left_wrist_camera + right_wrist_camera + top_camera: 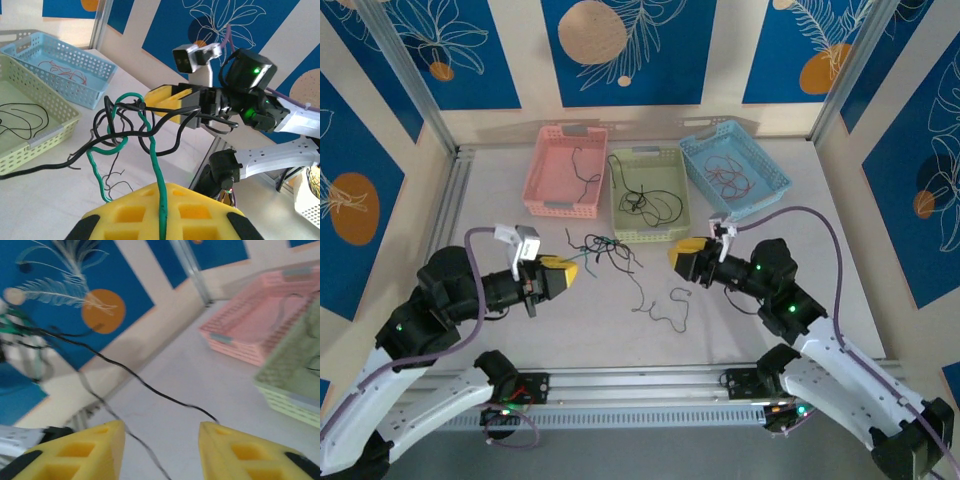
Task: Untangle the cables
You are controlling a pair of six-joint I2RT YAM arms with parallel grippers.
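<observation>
Cables (pixel 602 248) hanging knotted just in front of the green basket (pixel 650 236).
We are seeing the left hand (pixel 162 195) pressed together, pinching the green cable (pixel 156 165). The right hand (pixel 161 432) is standing spread, a black cable (pixel 150 388) running in between its fingers. A loose strand (pixel 665 305) is lying on the desk (pixel 748 306), nearer than the basket.

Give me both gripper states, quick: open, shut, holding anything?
Left gripper: jaws shut on the green cable.
Right gripper: jaws open, gripping nothing; a black cable runs past one fingertip.
</observation>
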